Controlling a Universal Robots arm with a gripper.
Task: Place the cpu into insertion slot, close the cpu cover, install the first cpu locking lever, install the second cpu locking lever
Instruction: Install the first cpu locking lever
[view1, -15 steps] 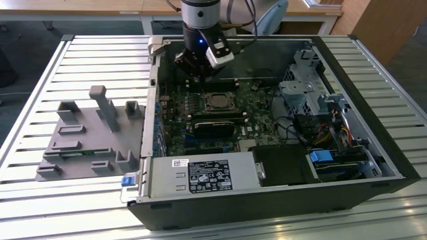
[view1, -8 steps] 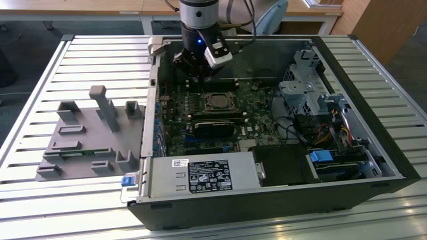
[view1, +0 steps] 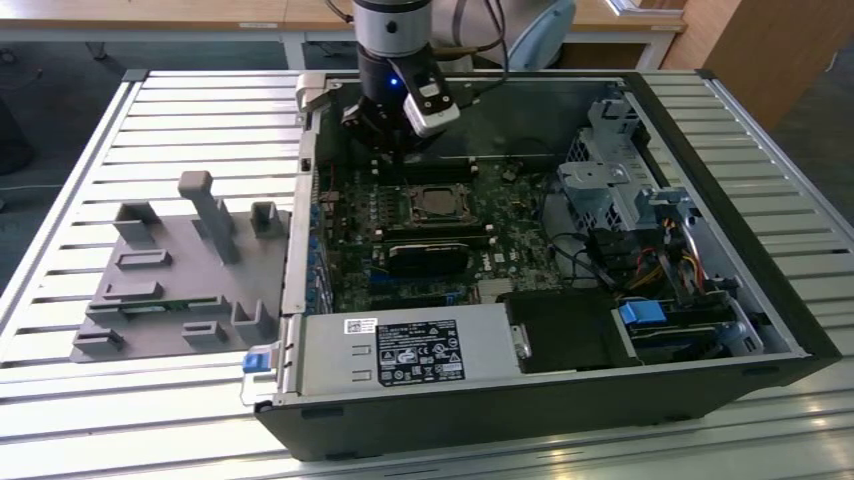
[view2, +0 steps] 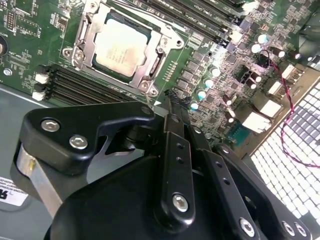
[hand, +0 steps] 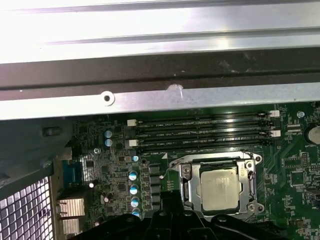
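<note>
The cpu (view1: 434, 205) (view2: 122, 47) (hand: 217, 187), a pale square chip, lies flat in the insertion slot (view2: 151, 52) on the green board. The silvery cpu cover (view2: 82, 37) (hand: 187, 187) lies down around it, framing its face. Thin wire levers run along the frame's sides; whether they are latched I cannot tell. My gripper (view1: 387, 150) (view2: 170, 102) (hand: 172, 212) hangs above the board beside the socket, toward the case's rear wall. Its black fingers are shut with nothing between them, and they touch neither cover nor levers.
Long black memory slots (view2: 75, 87) (hand: 200, 132) run between the socket and the metal case wall (hand: 150, 95). A black block (view1: 434, 250) sits just in front of the socket. A drive cage (view1: 614, 180) and cables (view1: 667, 260) fill the exterior view's right; a grey fixture (view1: 174, 270) lies outside the case at the exterior view's left.
</note>
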